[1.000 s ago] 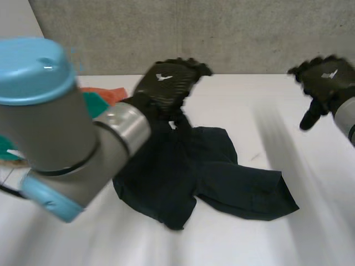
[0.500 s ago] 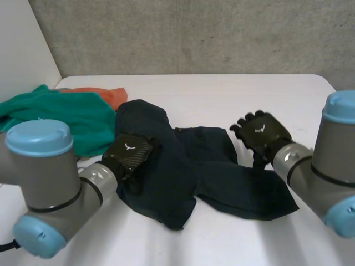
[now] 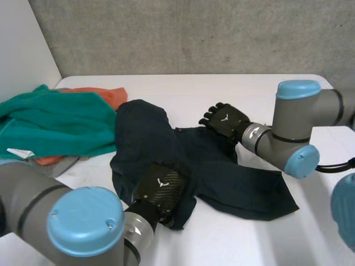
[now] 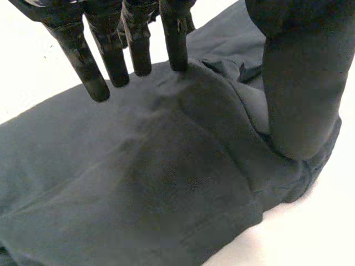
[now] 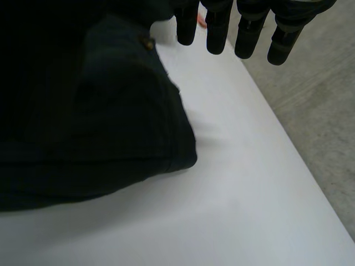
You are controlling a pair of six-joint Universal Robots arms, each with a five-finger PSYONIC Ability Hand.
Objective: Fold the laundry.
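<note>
Probably soft, floppy dark cloth [image 3: 222,177], best pinched at corners. Flat left robot hand [image 3: 161,191] on near edge; loose, unclenched right robot hand [image 3: 224,123] at far edge.

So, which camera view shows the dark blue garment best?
The head view: nearly the whole dark garment lies crumpled on the white table. The left wrist view gives a close patch under the left robot hand; the right wrist view, one corner.
</note>
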